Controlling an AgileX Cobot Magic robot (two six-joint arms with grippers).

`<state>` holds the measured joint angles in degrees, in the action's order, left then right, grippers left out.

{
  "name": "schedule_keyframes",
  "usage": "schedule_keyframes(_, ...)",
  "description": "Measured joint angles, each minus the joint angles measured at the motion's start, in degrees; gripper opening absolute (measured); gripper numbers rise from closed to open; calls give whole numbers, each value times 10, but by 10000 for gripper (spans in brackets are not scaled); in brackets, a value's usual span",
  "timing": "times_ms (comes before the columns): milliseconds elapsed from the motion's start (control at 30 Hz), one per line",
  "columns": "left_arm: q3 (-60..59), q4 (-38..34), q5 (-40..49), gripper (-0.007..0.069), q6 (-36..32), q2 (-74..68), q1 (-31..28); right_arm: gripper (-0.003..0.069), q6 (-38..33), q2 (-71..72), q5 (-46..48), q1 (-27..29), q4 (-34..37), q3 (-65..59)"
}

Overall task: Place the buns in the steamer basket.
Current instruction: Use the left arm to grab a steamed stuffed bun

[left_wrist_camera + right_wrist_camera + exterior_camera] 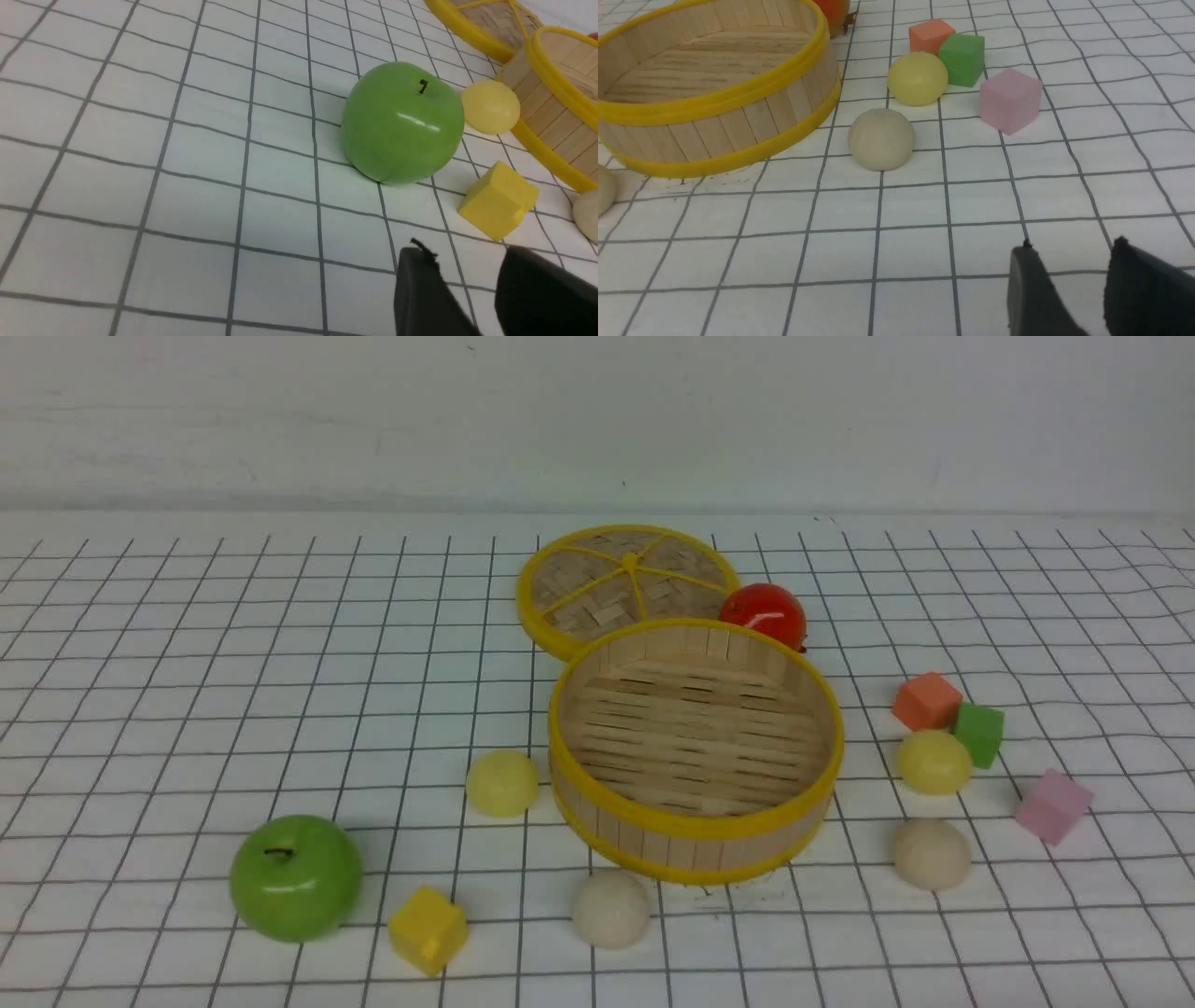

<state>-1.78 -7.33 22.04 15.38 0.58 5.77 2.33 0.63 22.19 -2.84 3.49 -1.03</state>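
Closest in, a beige bun [611,908] sits just in front of the basket [695,826], with a yellow cube [428,930] off its front-left. Nothing is in the basket yet. One yellow bun [502,783] sits just left of it, and another yellow bun [934,762] and a second beige bun [932,853] lie near its right side.

They look like light, smooth domes, maybe squashy. I'd pinch low across the widest part, gently, or they could squirt out.

Left gripper [467,298]: fingers apart, holding nothing, angled toward the basket past a green apple [402,123]. Right gripper [1083,298]: also parted and empty, facing the beige bun on the basket's right.
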Motion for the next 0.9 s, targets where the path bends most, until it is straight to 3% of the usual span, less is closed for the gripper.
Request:
schedule_keyframes(767, 0, -12, -9, 237, 6, 0, 0, 241, 0, 0, 0, 0, 0, 0)
schedule_keyframes(900, 0, -138, -52, 237, 78, 0, 0, 241, 0, 0, 0, 0, 0, 0)
